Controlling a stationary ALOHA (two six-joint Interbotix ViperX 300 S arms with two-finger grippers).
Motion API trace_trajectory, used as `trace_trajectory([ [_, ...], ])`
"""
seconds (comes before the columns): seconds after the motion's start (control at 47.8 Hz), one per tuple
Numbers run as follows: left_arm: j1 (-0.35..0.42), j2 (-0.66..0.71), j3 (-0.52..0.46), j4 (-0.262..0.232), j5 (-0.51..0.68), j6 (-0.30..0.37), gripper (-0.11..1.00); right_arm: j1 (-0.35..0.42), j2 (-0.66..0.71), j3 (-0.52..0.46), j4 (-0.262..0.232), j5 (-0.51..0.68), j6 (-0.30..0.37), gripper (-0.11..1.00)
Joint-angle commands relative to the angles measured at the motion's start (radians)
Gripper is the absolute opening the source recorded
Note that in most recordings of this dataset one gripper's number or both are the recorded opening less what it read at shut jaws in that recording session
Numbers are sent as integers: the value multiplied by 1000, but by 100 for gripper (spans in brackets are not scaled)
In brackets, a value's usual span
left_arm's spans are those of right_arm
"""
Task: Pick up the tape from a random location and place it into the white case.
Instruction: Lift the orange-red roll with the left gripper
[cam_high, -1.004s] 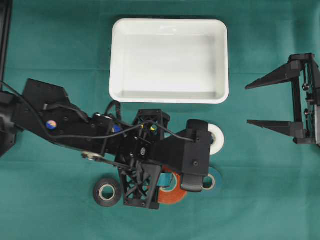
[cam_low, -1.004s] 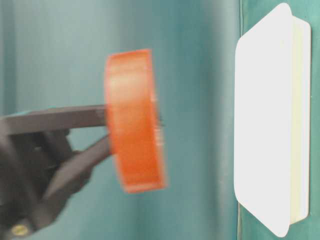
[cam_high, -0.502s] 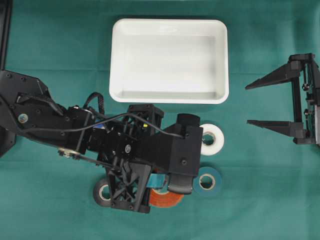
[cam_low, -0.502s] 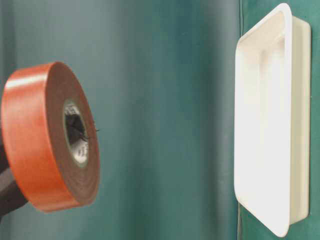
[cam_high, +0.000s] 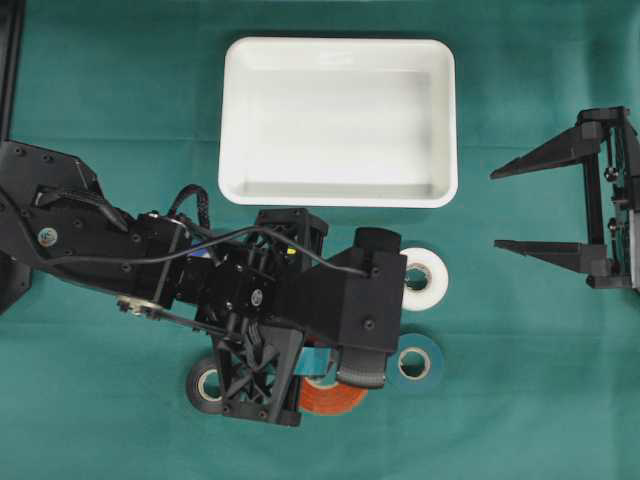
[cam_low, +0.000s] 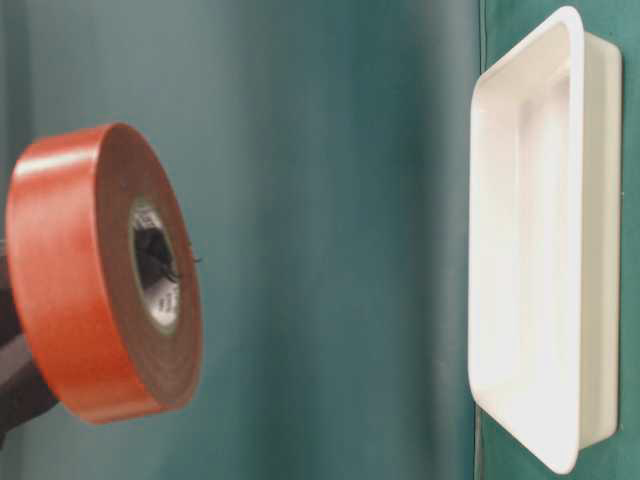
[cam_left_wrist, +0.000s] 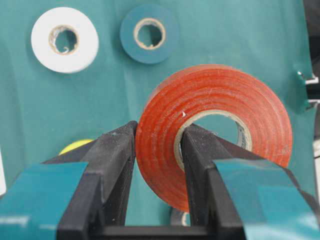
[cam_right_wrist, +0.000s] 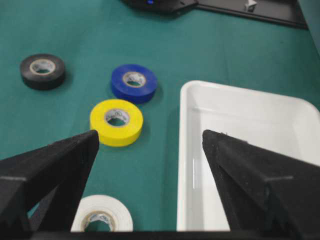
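Orange tape (cam_left_wrist: 215, 135) sits clamped in the left gripper (cam_left_wrist: 157, 145), one black finger (cam_left_wrist: 112, 165) pressed on the roll's outer face and the other through its cardboard core, so the roll hangs off the green cloth (cam_high: 120, 100) towards the near edge of the desk. Seen from above, only a sliver of the orange roll (cam_high: 335, 398) shows under the black arm. The white case (cam_high: 338, 120) lies flat at the far edge of the desk, well apart from the held roll, with nothing in the part that can be seen. Between them, a white roll (cam_high: 424, 278) and a teal roll (cam_high: 415, 362) lie flat on the cloth just beside the arm, and a black roll (cam_high: 205, 383) peeks out by its other side. A yellow roll (cam_right_wrist: 116, 122) and a blue roll (cam_right_wrist: 134, 83) lie near the case's long side. The right gripper (cam_high: 545, 205) hovers by the right edge, its fingers spread wide on nothing.
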Motion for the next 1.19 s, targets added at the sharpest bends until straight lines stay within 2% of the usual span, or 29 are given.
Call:
trace_trajectory([
  [0.0,-3,-37,-26,3,-5,0,22,-2,3,-23,-2,-3,0,92],
  [0.878,-3,-37,-25,3,-5,2,22,-2,3,-23,-2,-3,0,92],
  [1.171,55,-37,-17,8,-5,3,22,-2,5,-23,-2,-3,0,92],
])
